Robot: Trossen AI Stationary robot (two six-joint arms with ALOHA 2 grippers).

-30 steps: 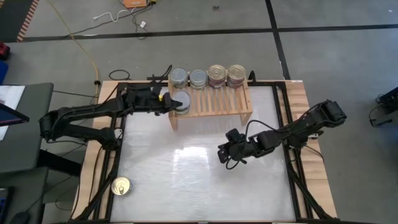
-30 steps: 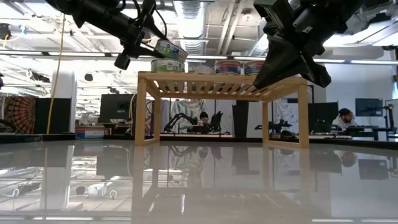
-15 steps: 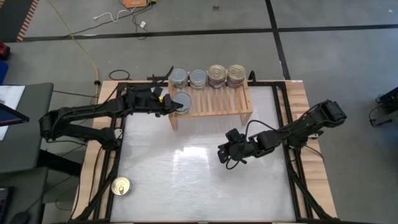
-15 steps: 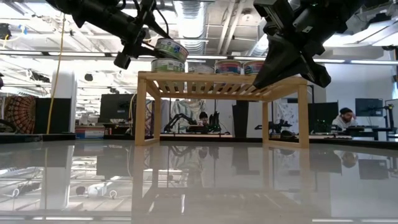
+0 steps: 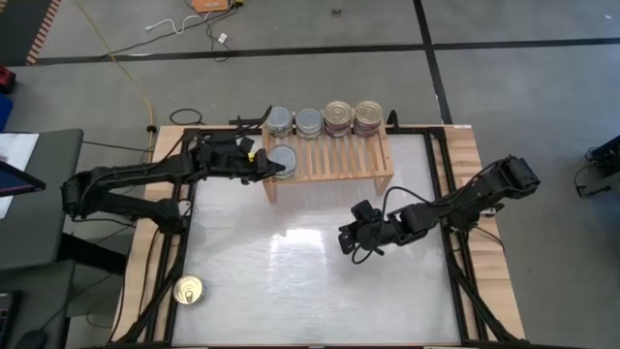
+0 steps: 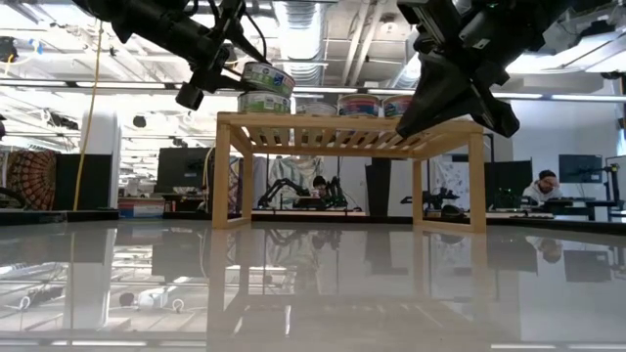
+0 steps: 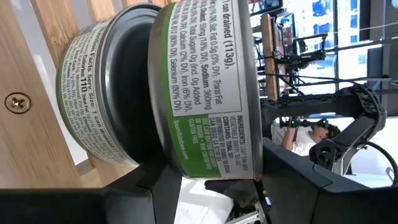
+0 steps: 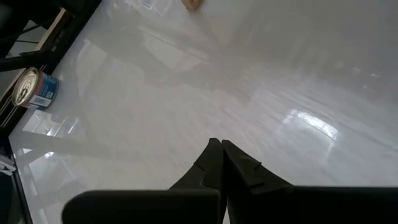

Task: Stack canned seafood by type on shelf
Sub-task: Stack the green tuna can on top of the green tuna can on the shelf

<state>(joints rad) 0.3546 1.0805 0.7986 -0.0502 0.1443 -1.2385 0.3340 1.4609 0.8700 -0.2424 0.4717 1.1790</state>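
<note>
The light-wood shelf stands at the table's far side. On its far edge stand tins in a row: two silver-topped and two stacks with striped sides. At its near-left corner a green-label tin sits slightly tilted on another like it, with my left gripper part open around it. My right gripper hangs shut over the middle of the table, touching nothing. A gold-lidded tin stands on the table at the near left. My left gripper has the upper green-label tin between its two fingers, one on the tin's top face and one at its bottom rim, where the two tins meet. The fingers come nearly level from the table's left. The tin's far edge rests on the lower tin.
The white tabletop lies between the shelf and the near edge. A black frame runs along the table's sides. The shelf's slats in front of the far row bear nothing right of the left corner.
The upper green-label tin has tipped flatter onto the tin below it. Both arms have stayed where they were.
</note>
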